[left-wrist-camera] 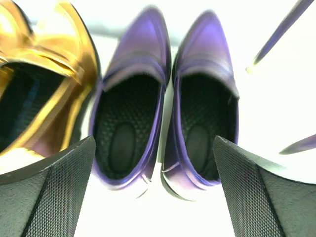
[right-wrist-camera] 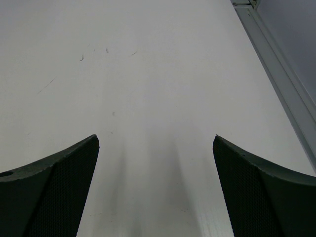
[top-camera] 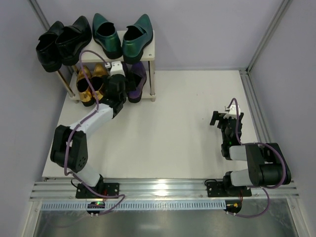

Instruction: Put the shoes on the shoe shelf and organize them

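Left wrist view: the left gripper (left-wrist-camera: 154, 141) stands wide, holding nothing, at the heels of the purple shoes (left-wrist-camera: 140, 54), which sit beside the gold shoes (left-wrist-camera: 49, 64) on the lower tier of the shoe shelf (top-camera: 150, 45); the right gripper (right-wrist-camera: 155, 140) gapes wide above the table (right-wrist-camera: 148, 59).

Left arm (top-camera: 91, 120) stretched forward and low; left gripper (left-wrist-camera: 154, 142) jaws wide apart. Right arm (top-camera: 256, 163) folded near its base; right gripper (right-wrist-camera: 155, 139) jaws wide apart.
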